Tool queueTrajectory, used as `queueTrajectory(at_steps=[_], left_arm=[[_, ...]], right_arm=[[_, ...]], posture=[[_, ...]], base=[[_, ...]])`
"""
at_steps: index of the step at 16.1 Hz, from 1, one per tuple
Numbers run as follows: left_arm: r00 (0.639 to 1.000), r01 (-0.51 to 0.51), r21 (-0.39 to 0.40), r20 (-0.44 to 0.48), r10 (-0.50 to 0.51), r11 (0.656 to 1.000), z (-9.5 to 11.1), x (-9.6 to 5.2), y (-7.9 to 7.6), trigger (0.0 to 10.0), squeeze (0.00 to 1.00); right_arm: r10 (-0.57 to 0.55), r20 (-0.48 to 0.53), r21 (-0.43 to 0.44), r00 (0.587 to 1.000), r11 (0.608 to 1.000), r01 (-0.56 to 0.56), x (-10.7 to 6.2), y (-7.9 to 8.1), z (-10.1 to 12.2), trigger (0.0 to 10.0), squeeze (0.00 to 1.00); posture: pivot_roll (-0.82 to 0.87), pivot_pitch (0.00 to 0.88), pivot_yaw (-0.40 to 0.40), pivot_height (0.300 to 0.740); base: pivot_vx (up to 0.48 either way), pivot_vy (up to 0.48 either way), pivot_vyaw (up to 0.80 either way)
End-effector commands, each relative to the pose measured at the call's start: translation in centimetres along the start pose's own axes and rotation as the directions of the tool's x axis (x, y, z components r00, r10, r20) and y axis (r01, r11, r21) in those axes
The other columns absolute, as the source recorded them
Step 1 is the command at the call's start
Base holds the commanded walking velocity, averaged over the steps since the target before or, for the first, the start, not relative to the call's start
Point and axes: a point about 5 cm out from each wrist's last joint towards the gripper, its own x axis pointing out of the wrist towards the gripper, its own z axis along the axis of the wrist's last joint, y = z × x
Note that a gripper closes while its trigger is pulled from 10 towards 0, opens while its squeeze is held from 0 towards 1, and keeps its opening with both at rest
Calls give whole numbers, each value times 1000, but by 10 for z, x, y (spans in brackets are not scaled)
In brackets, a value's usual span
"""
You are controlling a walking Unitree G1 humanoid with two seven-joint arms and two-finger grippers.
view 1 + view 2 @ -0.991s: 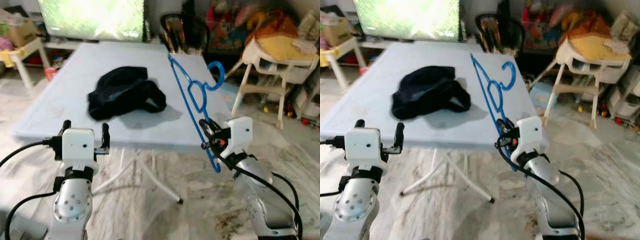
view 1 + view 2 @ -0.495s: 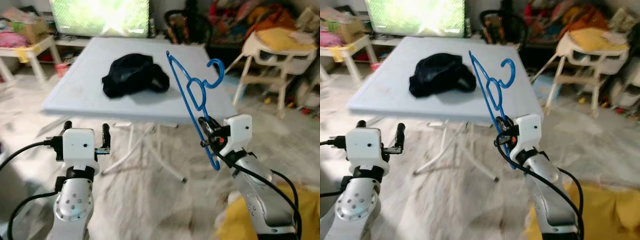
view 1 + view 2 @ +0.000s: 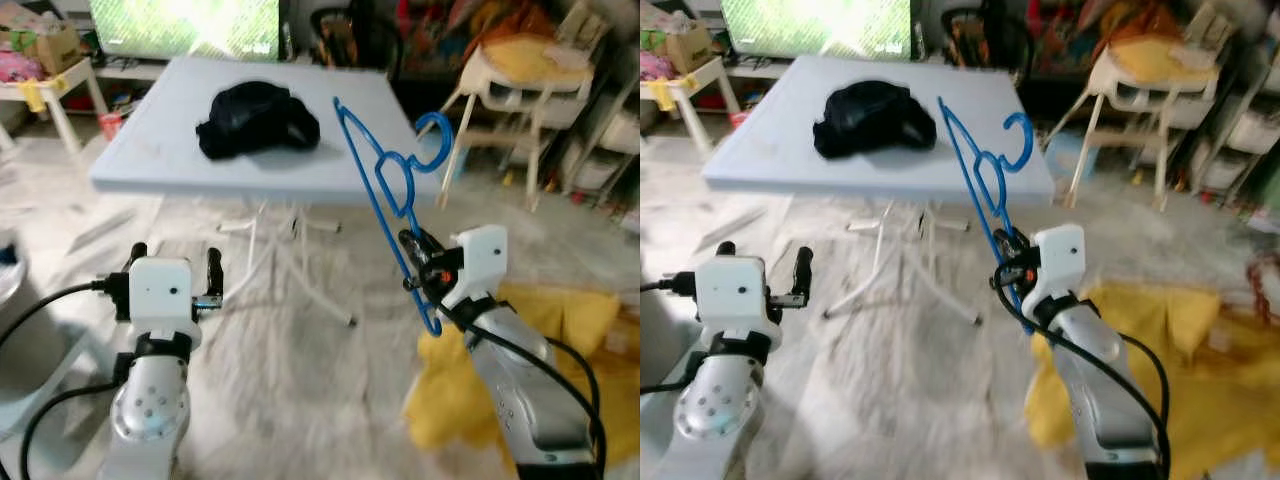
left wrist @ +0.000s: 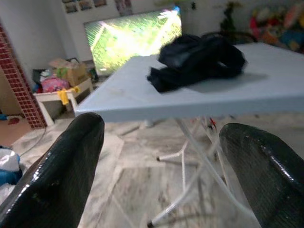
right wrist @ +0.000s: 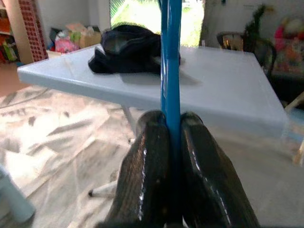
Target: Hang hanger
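Observation:
A blue plastic hanger (image 3: 385,190) stands upright in the air, held by one sloping shoulder, hook (image 3: 437,135) pointing up and to the right. My right gripper (image 3: 415,262) is shut on that shoulder; in the right wrist view the two black fingers (image 5: 149,175) pinch the blue plastic (image 5: 170,61) between them. My left gripper (image 3: 172,268) is raised at the lower left, open and holding nothing; the left wrist view looks between its fingers (image 4: 61,175) toward the table.
A light blue folding table (image 3: 150,150) stands ahead with a black garment (image 3: 255,118) on top. A white high chair (image 3: 520,90) and clutter are at the right. Yellow cloth (image 3: 560,330) lies on the marble floor beside my right arm. A TV (image 3: 185,25) glows behind.
The camera has backed away from the table, which now looks smaller and farther off. Yellow cloth has come into view at the lower right. Both grippers have moved back with the camera, the hanger still gripped.

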Motion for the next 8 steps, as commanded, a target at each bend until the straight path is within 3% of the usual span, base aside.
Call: queueTrajectory(at_steps=[1, 4, 8], left_arm=[[1000, 18, -17, 14, -18, 1000, 3, 1, -3, 10000, 0], [1000, 16, -27, 4, -15, 1000, 2, 3, -1, 10000, 0], [1000, 15, -65, -10, -16, 998, 2, 4, 0, 10000, 0]], right_arm=[[-13, 15, -9, 1000, 1000, 13, 0, -4, 6, 10000, 0], [-10, 6, -6, 1000, 1000, 10, 0, -3, 5, 10000, 0], [-8, -3, 3, 1000, 1000, 8, -2, -1, 4, 10000, 0]], posture=[[-11, 41, -60, 740], [-11, 50, -63, 740], [-14, 56, -62, 740]], base=[[0, 0, 0], [0, 0, 0], [0, 0, -800]])
